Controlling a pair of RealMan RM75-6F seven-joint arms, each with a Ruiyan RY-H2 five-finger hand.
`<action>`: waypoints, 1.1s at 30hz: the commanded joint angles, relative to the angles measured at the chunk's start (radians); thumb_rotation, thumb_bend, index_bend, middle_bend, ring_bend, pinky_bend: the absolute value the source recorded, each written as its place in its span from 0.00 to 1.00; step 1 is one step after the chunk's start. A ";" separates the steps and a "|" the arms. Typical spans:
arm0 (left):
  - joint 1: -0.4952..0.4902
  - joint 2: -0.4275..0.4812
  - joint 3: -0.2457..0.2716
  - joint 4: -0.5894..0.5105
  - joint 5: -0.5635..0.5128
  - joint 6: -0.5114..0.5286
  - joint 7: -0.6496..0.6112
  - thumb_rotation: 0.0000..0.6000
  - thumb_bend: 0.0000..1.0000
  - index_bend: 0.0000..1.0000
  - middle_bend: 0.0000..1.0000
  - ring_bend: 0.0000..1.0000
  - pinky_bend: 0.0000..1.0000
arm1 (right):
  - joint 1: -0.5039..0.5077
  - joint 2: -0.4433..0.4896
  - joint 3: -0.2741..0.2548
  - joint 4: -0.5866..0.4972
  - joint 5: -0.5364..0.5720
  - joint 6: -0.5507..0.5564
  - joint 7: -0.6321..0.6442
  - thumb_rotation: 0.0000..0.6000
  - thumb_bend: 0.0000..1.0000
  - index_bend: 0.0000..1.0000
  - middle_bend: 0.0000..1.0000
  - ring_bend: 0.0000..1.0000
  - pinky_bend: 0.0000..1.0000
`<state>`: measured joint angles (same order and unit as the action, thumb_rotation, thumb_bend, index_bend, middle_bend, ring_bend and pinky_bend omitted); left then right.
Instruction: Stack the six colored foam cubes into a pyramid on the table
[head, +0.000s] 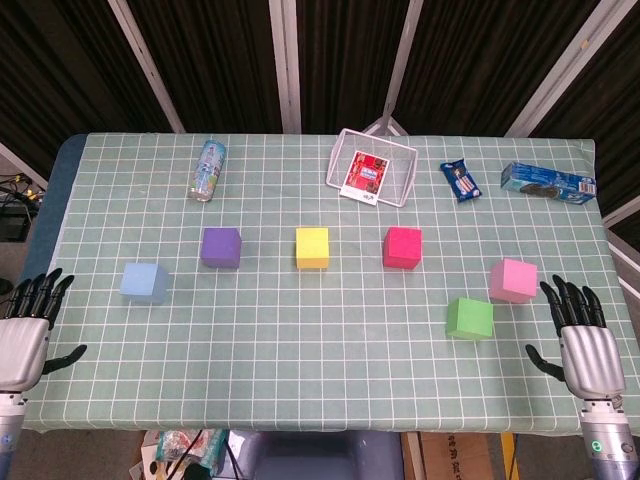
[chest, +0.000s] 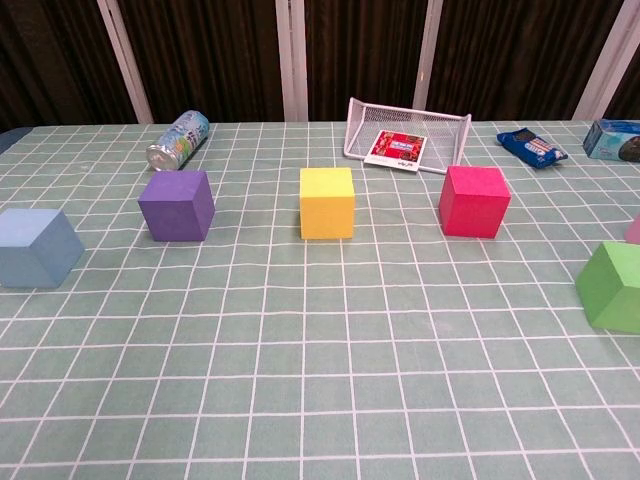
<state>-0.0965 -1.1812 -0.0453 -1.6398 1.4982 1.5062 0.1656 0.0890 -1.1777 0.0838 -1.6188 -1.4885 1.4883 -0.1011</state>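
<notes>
Nearest me, my left hand (head: 25, 335) and right hand (head: 585, 340) hover above the near corners of the table (head: 300, 370), fingers spread and holding nothing; only the head view shows them.

Next out, the green cube (head: 469, 318) sits just beside the pink cube (head: 513, 280) on my right, and the light blue cube (head: 144, 282) stands alone on my left. Beyond these, the purple cube (head: 221, 248), yellow cube (head: 312, 247) and red cube (head: 402, 247) form a spaced row, none touching. No stacking has begun.

Judgement: that row is already a base line. I would close its gaps first, sliding purple and red against yellow, faces flush and square to the cloth grid. Foam yields, so grasp lightly on opposite faces.

Farthest back lie a tipped can (head: 208, 170), a wire basket (head: 375, 167) with a red packet inside, a small snack pack (head: 461, 181) and a blue biscuit box (head: 547, 182).

Limits: the chest view cuts the pink cube to a sliver and clips the green. Package lettering is illegible.
</notes>
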 joint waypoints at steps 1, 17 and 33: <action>0.000 0.002 0.000 -0.002 -0.003 -0.003 -0.003 1.00 0.00 0.00 0.00 0.00 0.00 | 0.003 0.001 -0.001 -0.006 0.007 -0.011 -0.008 1.00 0.24 0.00 0.00 0.00 0.00; -0.001 0.005 -0.001 -0.010 -0.007 -0.009 -0.009 1.00 0.00 0.00 0.00 0.00 0.00 | 0.004 0.005 0.000 -0.012 0.015 -0.015 -0.001 1.00 0.24 0.00 0.00 0.00 0.00; 0.009 0.015 -0.002 -0.018 -0.005 0.006 -0.046 1.00 0.00 0.00 0.00 0.00 0.00 | -0.002 -0.004 0.002 0.004 -0.019 0.022 0.030 1.00 0.24 0.00 0.00 0.00 0.00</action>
<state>-0.0883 -1.1670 -0.0465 -1.6574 1.4934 1.5105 0.1224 0.0874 -1.1805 0.0852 -1.6159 -1.5062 1.5092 -0.0717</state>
